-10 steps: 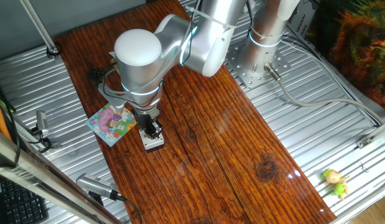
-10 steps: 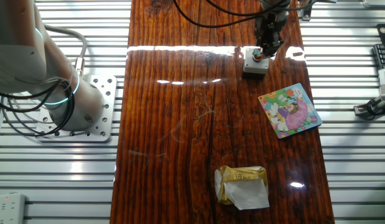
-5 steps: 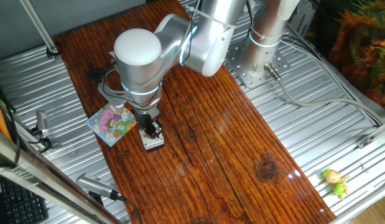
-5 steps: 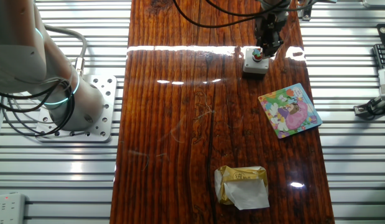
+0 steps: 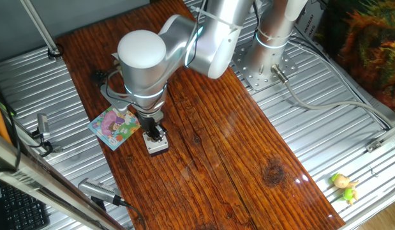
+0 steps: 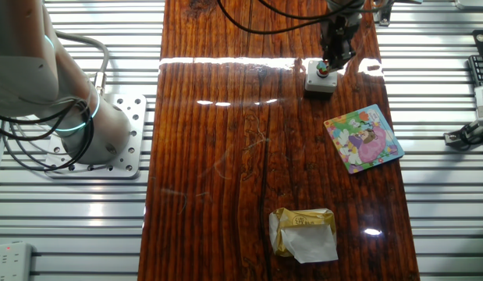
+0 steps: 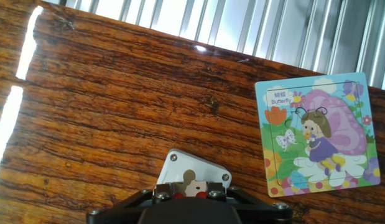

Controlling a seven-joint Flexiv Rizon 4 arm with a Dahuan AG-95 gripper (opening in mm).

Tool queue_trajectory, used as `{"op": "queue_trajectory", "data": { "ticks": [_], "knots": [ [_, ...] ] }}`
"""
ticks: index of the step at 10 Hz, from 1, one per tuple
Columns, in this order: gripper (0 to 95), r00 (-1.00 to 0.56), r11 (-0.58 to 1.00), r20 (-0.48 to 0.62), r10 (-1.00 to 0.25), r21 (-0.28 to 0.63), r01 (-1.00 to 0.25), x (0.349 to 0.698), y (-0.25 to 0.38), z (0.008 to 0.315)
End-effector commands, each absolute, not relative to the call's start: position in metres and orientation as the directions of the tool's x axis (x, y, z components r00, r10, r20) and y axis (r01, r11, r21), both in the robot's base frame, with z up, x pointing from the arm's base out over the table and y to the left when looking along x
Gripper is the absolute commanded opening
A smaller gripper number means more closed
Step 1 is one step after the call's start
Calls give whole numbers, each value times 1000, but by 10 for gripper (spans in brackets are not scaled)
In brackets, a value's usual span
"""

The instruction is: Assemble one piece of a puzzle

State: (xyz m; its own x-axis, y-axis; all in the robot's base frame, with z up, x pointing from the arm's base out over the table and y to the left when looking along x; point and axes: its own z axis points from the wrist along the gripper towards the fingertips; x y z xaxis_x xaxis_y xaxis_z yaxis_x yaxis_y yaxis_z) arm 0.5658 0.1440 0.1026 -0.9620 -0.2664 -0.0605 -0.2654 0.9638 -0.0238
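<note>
As I read it from the feeds, the stock runs thus, largest first. Wooden table (image 6: 225,156): dark red-brown planks set between ribbed metal panels. Arm (image 5: 178,48): silver, bent over the table's far end, wrist pointing straight down. Puzzle (image 7: 316,134): light-blue-edged board lying flat near the table edge, printed "Butterfly" beside two characters I cannot read, with a butterfly girl against a big pink wing; I see it beside the gripper, apart from it. Crumpled gold and white wrapper (image 6: 303,232): near the opposite end of the table, no legible print. Small grey box (image 6: 319,82): screws at its corners in the hand view, red button on top, sitting directly under the fingers. Gripper (image 7: 191,191): black, hanging vertically over that box, its two fingers drawn close together. Piece (image 7: 192,184): a small pale tab with a knob outline, showing between the fingertips in the hand view; I take it as pinched there, above the box, not on the board.
</note>
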Motion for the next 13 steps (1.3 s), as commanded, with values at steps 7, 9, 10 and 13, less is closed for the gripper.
{"op": "queue_trajectory", "data": {
  "ticks": [7, 9, 10, 13],
  "knots": [
    [0, -962, 962, -37, -272, -11, -272, 570, 140, 118],
    [0, -960, 961, -36, -277, -1, -277, 571, 128, 124],
    [0, -960, 961, -36, -277, 2, -277, 571, 120, 127],
    [0, -958, 959, -41, -283, 10, -284, 576, 96, 125]
  ]
}}
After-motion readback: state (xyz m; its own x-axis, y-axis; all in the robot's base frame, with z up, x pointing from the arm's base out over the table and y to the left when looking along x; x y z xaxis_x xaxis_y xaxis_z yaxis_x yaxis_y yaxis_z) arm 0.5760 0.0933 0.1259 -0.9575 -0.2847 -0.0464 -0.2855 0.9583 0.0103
